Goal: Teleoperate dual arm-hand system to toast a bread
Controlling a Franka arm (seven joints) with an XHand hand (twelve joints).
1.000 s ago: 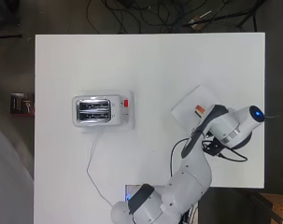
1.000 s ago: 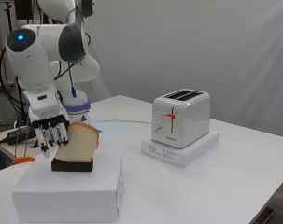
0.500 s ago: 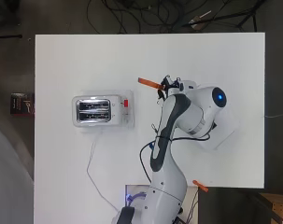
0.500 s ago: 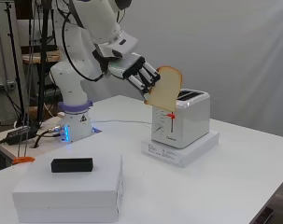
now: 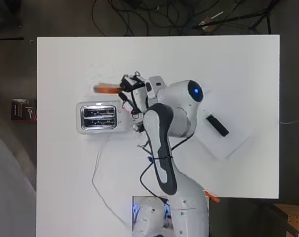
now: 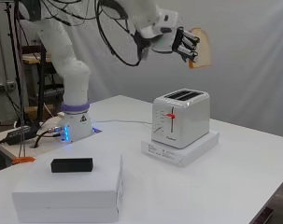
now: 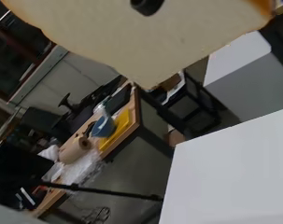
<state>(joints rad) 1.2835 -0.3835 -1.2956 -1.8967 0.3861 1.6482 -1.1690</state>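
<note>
Where the camera looks straight down, the white robot arm (image 5: 164, 143) reaches up from the table's near edge and bends over toward the white two-slot toaster (image 5: 98, 117), which sits on the white table (image 5: 65, 187). Its black and white hand (image 5: 131, 91) lies just beyond the toaster's far right corner, fingers curled on a slice of tan bread (image 5: 106, 88) seen edge-on as an orange-brown strip, past the toaster's far side and not over the slots. A thin white cord (image 5: 97, 168) trails from the toaster toward the arm's base. Off to the right lies a flat white box (image 5: 228, 143) with a small black rectangular block (image 5: 216, 124) on it.

From the side, the hand (image 6: 178, 39) is well above the toaster (image 6: 180, 117), fingers clamped on the slice (image 6: 201, 49), which stands roughly upright in the air, clear of the slots. The toaster rests on a low white slab (image 6: 180, 148), its red lever (image 6: 171, 116) up near the top of its track. In the foreground the black block (image 6: 71, 164) lies on the white box (image 6: 68, 196).

Through the wrist camera, the pale face of the bread (image 7: 145, 39) fills one edge, with a corner of the white table (image 7: 234, 177) and the room's clutter beyond.
</note>
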